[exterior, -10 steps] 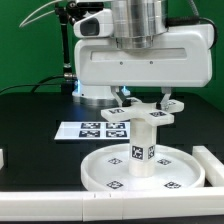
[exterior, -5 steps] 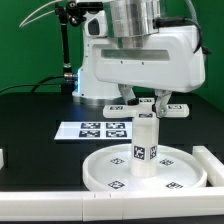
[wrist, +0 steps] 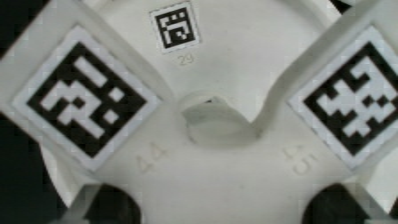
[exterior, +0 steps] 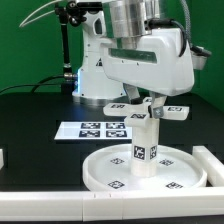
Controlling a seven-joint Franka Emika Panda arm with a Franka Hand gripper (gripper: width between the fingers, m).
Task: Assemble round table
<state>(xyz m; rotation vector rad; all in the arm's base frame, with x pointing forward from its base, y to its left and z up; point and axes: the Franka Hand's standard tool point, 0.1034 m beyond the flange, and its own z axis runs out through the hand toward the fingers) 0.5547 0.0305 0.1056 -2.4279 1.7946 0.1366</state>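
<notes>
White moulded plastic, smooth and matt, makes up all three table parts on my screen. Lower centre of the exterior view: one rimmed disc top [exterior: 100,172] lies flat on the black tabletop [exterior: 40,110], and one short cylindrical leg [exterior: 146,145] stands upright at its middle. One cross-shaped foot [exterior: 172,110] sits at the leg's upper end. The tool [exterior: 147,101] pinches the foot's hub, fingers fairly wide apart; I cannot see the contact faces. In the wrist view the foot [wrist: 214,125] fills the frame, cropped, with three square markers showing. Left of centre, the leg partly covers the marker board [exterior: 92,130].
</notes>
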